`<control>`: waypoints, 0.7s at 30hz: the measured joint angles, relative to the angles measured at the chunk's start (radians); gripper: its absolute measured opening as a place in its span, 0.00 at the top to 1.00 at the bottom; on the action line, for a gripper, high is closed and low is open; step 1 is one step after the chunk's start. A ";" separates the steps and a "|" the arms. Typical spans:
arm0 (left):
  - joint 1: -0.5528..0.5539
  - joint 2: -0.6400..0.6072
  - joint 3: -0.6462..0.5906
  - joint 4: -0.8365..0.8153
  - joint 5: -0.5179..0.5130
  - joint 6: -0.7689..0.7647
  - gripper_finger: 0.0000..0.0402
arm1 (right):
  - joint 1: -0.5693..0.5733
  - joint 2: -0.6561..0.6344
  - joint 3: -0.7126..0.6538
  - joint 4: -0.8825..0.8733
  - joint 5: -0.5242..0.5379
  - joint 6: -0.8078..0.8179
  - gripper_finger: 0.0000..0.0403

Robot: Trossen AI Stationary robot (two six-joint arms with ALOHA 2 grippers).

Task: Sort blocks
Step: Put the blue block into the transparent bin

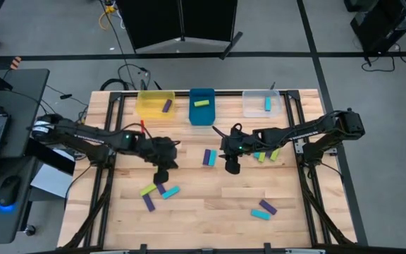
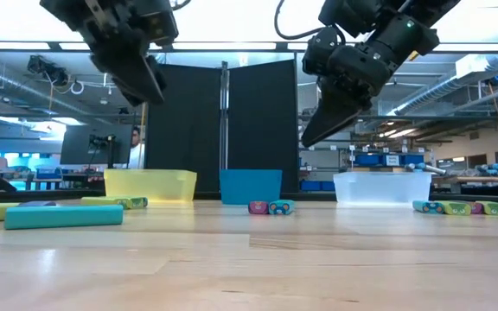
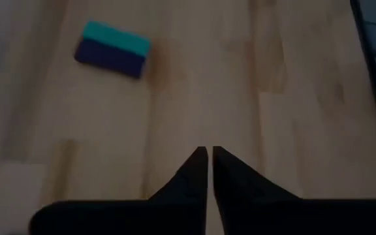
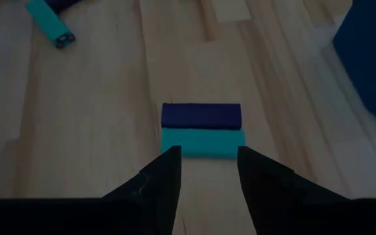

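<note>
Bars (image 4: 202,128), smooth rectangular, on grained wood (image 4: 109,117)

2 dark jointed arms (image 1: 83,134) with black cables, tapered black pincer fingers (image 4: 165,176).

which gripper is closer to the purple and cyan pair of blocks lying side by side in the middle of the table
Right. The right gripper hangs just beside the purple and cyan block pair, fingers open. The left gripper hovers farther off on the pair's other side, fingers nearly shut.

Your wooden table (image 1: 210,212): three bins at far edge; blocks (image 1: 209,157) scattered nearer than blue bin (image 1: 201,107), both sides.
</note>
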 joint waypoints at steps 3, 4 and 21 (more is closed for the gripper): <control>-0.031 0.002 0.000 -0.033 0.000 -0.075 0.83 | 0.000 0.000 0.000 -0.016 0.000 0.015 0.60; -0.039 0.007 0.000 -0.044 0.000 -0.102 0.80 | 0.000 0.000 0.000 -0.020 0.000 0.016 0.60; -0.179 0.213 0.000 -0.022 -0.029 -0.389 0.38 | -0.043 0.000 0.000 -0.049 0.000 -0.058 0.59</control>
